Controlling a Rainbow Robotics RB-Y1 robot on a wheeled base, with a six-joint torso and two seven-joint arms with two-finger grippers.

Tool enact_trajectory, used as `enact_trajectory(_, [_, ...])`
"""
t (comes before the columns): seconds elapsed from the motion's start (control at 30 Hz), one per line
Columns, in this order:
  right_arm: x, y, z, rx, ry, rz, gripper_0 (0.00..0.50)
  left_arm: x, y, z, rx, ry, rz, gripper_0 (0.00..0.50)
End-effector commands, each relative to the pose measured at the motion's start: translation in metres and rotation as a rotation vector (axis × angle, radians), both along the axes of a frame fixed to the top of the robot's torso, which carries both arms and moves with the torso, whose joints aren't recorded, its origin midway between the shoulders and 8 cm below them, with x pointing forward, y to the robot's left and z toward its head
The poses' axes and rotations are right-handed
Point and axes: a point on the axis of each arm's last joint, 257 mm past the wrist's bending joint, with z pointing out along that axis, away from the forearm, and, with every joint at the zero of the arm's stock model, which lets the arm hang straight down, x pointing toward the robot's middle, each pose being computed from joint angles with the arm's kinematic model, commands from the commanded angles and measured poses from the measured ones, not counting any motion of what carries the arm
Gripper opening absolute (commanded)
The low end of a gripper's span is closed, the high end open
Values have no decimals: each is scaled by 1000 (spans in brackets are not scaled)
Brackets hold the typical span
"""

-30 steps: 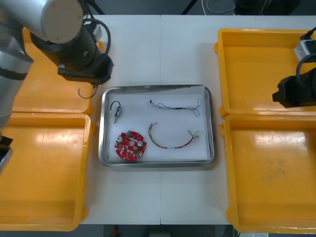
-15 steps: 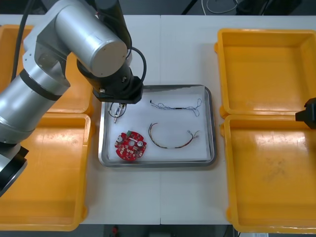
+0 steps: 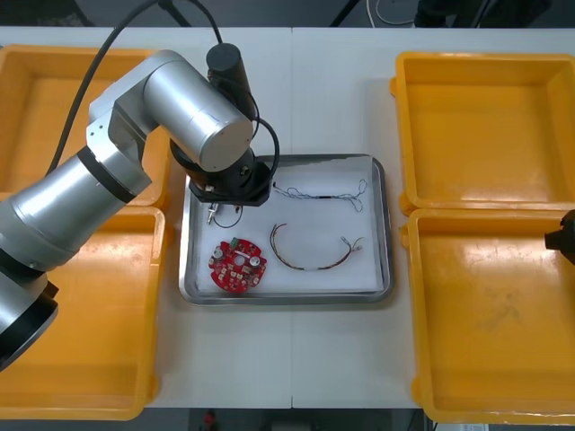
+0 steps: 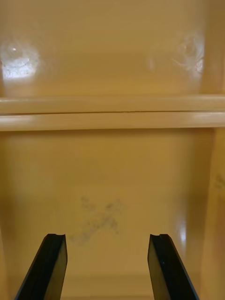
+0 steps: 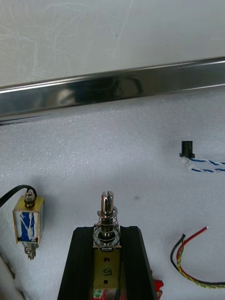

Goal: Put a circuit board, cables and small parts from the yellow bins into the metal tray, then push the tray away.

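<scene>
Black-fingered, my left gripper (image 5: 107,232) is clamped on a small metal part (image 5: 108,211). The two fingers stand apart by the part's width, and its slotted pin and spring stick out past the fingertips. On the front feed the left arm (image 3: 193,117) reaches in from the left, with its wrist over the far left corner of the metal tray (image 3: 286,294). From the wrist feed I can't tell whether the held part touches the tray's white lining or hangs just above it.

Beside the left gripper a second small metal part (image 5: 28,224) lies flat on the lining with a black wire curling off it. On the front feed it peeks out at the wrist's near edge (image 3: 213,214).

Three more things already lie in the tray. The red circuit board (image 3: 238,265) sits at the near left. The twisted blue and white cable (image 3: 319,191) is stretched along the far side. The red and yellow cable (image 3: 314,256) curves between the two, toward the middle.

My right gripper (image 4: 107,239) hangs with its fingers wide apart and nothing between them. It is over the near right yellow bin (image 4: 112,187), and on the front feed it sits at the right edge (image 3: 561,241).
</scene>
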Motion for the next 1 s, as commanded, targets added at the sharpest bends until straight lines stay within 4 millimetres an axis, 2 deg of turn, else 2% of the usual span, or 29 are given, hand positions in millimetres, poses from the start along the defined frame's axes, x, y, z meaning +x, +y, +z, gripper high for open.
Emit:
enact_trajectory(0.03, [-5,-5,4,23,-24,-66,500,14,-20,12,30,-69,-87,0])
enact_trajectory(0.13, [-6,-4,3,25,-19,-62,500,16,-20,9,44,-82,-90,4])
enact_trajectory(0.17, [-7,-4,2,27,-17,-64,500,16,-20,9,46,-82,-89,55])
enact_trajectory(0.2, [-7,-3,1,30,-15,-65,500,15,-20,9,44,-81,-88,189])
enact_trajectory(0.23, [-8,-2,-1,37,-12,-71,500,15,-20,9,39,-79,-84,361])
enact_trajectory(0.27, [-8,-2,-1,39,-12,-71,500,15,-20,9,38,-79,-82,417])
enact_trajectory(0.3, [-8,0,-2,47,-10,-72,500,15,-20,9,37,-78,-79,500])
enact_trajectory(0.67, [-11,4,-7,65,2,-79,500,13,-25,18,15,-83,-79,500])
enact_trajectory(0.83, [-13,5,-10,73,11,-84,500,5,-22,41,4,-73,-69,500])
enact_trajectory(1.0, [-14,5,-11,76,13,-87,500,-3,-8,71,5,-75,-56,500])
